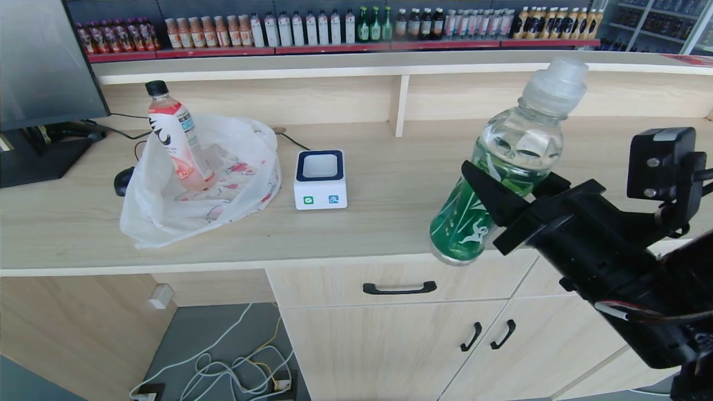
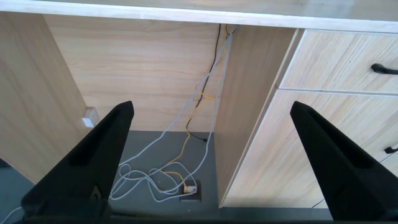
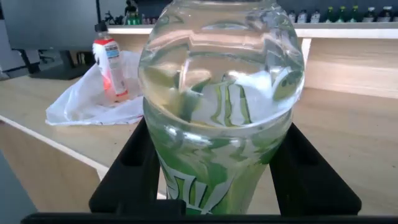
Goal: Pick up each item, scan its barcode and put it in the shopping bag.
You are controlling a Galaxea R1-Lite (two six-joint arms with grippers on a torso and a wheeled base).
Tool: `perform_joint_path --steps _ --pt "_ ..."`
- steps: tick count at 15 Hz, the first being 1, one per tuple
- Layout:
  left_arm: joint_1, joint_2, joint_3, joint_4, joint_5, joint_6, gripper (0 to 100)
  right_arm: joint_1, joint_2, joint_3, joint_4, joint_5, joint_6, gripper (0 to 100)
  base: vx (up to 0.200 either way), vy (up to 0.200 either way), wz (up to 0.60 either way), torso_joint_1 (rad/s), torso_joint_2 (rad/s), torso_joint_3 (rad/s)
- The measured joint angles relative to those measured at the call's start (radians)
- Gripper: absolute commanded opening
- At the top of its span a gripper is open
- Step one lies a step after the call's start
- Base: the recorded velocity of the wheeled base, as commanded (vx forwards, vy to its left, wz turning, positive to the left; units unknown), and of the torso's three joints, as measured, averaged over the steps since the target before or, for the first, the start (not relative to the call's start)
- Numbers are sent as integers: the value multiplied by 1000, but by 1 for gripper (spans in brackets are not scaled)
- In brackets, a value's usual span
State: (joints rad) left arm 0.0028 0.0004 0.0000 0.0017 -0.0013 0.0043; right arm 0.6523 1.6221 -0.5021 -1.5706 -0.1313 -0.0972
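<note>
left gripper [image 2: 211,109]: fingers spread, empty, just above counter [image 1: 390,223] level | shopping bag [image 1: 161,217]: open on counter, pink bottle [image 1: 175,139] standing inside | scanner [image 1: 320,179]: just beside bag | green bottle [image 1: 501,161]: pinched mid-body by right gripper [image 1: 508,177], aloft near counter's front edge | step: carry bottle leftward, present barcode squarely to scanner window, grip firm.

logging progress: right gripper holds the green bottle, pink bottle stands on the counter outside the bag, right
Not quite: the right gripper does hold the green bottle, but the pink bottle stands inside the shopping bag, as the head view shows.
</note>
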Motion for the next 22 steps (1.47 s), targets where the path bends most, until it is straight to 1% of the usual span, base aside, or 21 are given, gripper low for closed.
perform_joint_path --steps 2,3,4,7,9,11,14,18,22 --pt "0 0 0 0 0 0 100 -95 32 -60 1 -5 9 0 0 0 0 0 0 0" --pt "0 0 0 0 0 0 100 -130 40 -73 0 -6 7 0 0 0 0 0 0 0" --pt "0 0 0 0 0 0 100 -148 47 -83 2 -11 6 0 0 0 0 0 0 0" --pt "0 0 0 0 0 0 100 -171 68 -174 -1 -129 9 0 0 0 0 0 0 0" --pt "0 0 0 0 0 0 100 -173 82 -206 -1 -139 11 0 0 0 0 0 0 0" --pt "0 0 0 0 0 0 100 -174 93 -204 1 -140 20 0 0 0 0 0 0 0" --pt "0 0 0 0 0 -3 100 -182 97 -200 1 -141 29 0 0 200 0 7 10 1" --pt "1 0 0 -1 0 -10 100 -228 97 -207 -4 -143 30 0 0 200 0 1 -2 1" --pt "0 0 0 0 1 -10 100 -238 99 -211 -3 -141 30 0 0 200 0 4 -2 1"
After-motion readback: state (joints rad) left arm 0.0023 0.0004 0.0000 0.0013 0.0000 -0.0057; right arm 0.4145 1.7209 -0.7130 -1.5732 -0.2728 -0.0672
